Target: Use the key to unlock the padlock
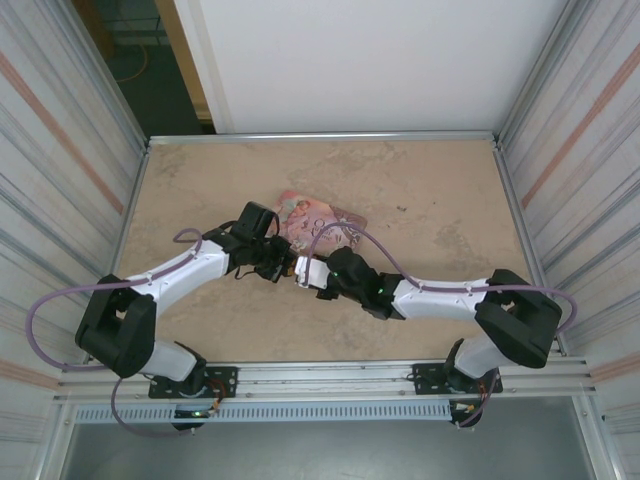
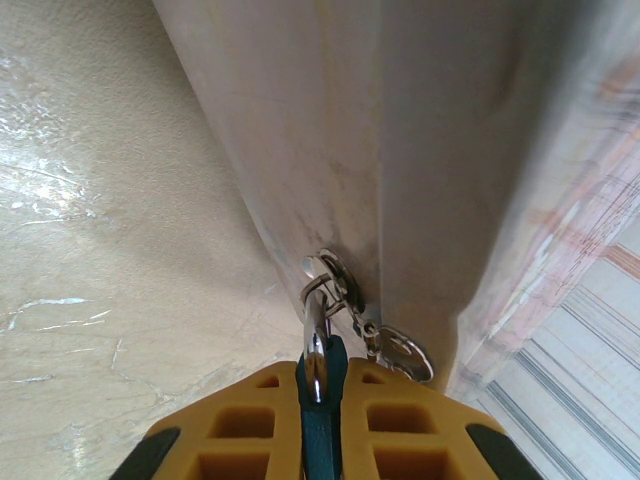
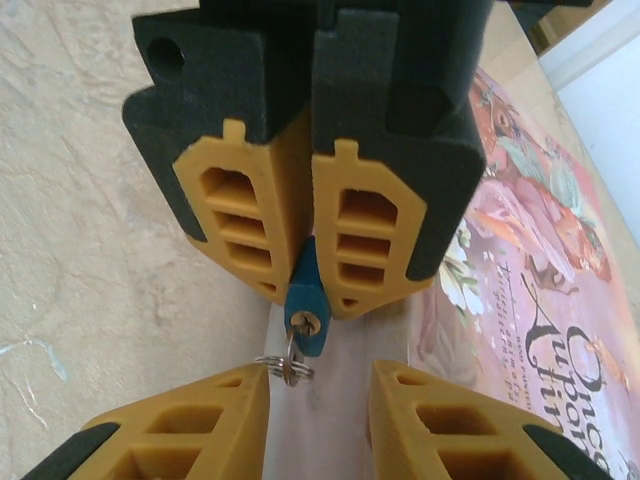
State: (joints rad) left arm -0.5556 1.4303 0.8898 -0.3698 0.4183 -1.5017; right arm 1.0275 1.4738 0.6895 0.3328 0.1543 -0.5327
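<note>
The padlock, small and blue, is pinched between the yellow fingers of my left gripper, which is shut on it. Its brassy keyhole end points at my right gripper. A thin key seems to stand in the keyhole, with a key ring hanging from it. The ring touches my right gripper's left finger. That gripper's jaws stand apart on either side of the ring, gripping nothing. In the left wrist view my left gripper holds the padlock, with the ring and a loose key beyond it.
A pink illustrated tin lies flat on the table just behind both grippers. Its pale side wall runs beneath the padlock. Metal rails border the beige tabletop. The two arms meet tip to tip at mid-table.
</note>
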